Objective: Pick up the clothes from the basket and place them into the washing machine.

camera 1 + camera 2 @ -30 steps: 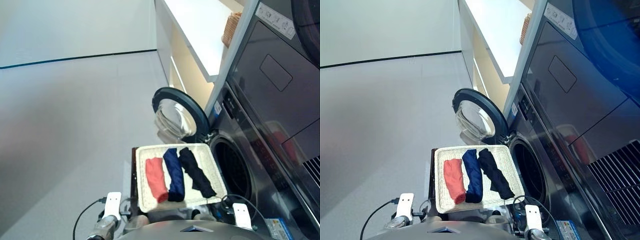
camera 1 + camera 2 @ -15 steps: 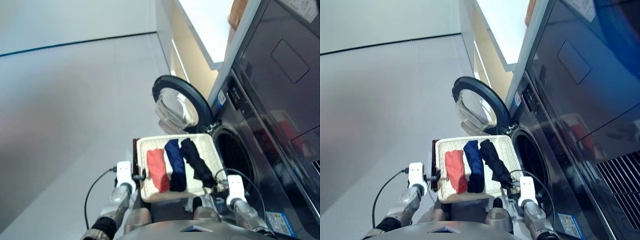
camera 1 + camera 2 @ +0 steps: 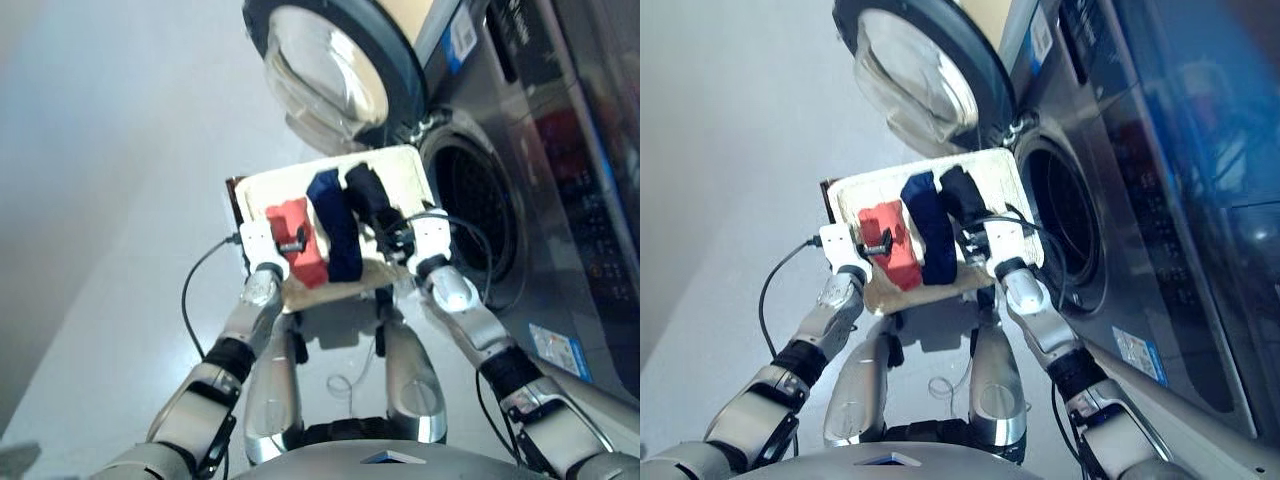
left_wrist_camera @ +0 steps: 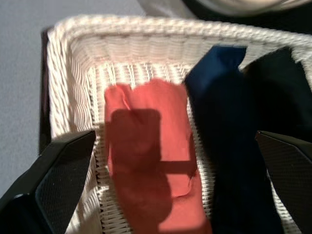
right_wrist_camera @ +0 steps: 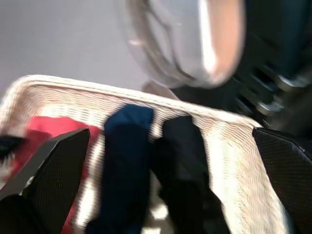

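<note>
Grey floor fills the head view: the basket [image 3: 404,163] sits before the washing machine [image 3: 520,150], door open, and all three garments lie in it, so nothing is loaded yet. From the left wrist, the left gripper [image 4: 173,165] hangs over the coral red roll [image 4: 148,151], jaws wide apart. From the right wrist, the right gripper [image 5: 168,161], jaws spread, faces the navy blue roll [image 5: 124,165] and the black roll [image 5: 183,156].

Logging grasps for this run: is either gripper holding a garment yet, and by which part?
Nothing held. Left gripper and right gripper are open above the clothes in the basket.
</note>
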Motion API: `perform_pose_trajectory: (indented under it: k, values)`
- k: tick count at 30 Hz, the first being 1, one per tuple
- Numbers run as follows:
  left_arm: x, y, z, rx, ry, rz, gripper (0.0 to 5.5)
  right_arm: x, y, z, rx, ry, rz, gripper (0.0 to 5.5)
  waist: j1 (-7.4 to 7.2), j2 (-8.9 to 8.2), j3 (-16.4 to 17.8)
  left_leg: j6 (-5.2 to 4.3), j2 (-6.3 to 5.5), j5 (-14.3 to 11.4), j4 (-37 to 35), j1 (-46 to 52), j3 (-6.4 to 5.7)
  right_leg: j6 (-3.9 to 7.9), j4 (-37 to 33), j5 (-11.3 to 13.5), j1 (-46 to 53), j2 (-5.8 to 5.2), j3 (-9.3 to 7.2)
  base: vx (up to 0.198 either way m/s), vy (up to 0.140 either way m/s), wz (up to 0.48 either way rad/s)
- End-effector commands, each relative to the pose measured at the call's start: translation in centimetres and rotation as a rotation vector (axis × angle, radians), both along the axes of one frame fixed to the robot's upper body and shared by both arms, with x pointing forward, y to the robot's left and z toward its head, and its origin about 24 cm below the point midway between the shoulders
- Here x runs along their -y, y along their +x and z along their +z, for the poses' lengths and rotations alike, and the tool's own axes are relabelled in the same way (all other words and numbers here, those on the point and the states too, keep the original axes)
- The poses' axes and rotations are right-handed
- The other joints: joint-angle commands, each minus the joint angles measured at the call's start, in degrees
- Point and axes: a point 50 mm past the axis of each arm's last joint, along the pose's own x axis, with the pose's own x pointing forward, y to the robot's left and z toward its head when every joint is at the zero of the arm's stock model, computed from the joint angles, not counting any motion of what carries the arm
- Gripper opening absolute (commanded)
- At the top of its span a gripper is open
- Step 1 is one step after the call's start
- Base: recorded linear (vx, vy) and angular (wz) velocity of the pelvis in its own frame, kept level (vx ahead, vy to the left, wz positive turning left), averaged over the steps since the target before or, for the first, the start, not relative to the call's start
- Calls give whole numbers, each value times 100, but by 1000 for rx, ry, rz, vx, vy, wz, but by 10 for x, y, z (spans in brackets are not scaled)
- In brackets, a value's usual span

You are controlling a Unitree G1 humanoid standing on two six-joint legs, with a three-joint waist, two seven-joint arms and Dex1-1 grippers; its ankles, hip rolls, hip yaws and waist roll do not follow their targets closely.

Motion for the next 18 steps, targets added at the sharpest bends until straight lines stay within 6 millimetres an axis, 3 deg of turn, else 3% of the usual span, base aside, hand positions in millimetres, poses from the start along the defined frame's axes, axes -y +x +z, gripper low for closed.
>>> perform_pose_trajectory:
  k: [1,6,12,13,18]
  values:
    - [4,9,16,73,-16,62,550,-24,-15,53,246,132,103,550,-121,-213,-57,-94,138,-916,1262,-383,62,-3,644,-156,-701,5,142,-98,-32,-23]
    - [-1,24,34,105,10,142,550,-46,-24,87,368,229,186,550,-185,-282,-57,-105,223,-1022,1808,-1330,-48,-35,1090,-236,-1573,64,194,-85,-36,2]
    - [-2,33,46,105,-43,187,550,-58,-29,105,435,262,226,550,-207,-336,-57,-84,279,-1149,2298,-1990,-109,-39,1500,-289,-2213,97,254,-30,-11,4]
    - [-2,33,42,82,-69,197,550,-59,-30,104,432,269,227,550,-204,-324,-57,-127,303,-1364,2432,-1982,-173,-3,1646,-494,-2198,121,269,53,-6,-33]
    - [-2,42,52,66,-213,244,550,-66,-30,113,450,286,236,550,-205,-330,-57,-108,341,-1477,2762,-2393,-253,-30,1908,-580,-2603,169,288,12,-2,-7]
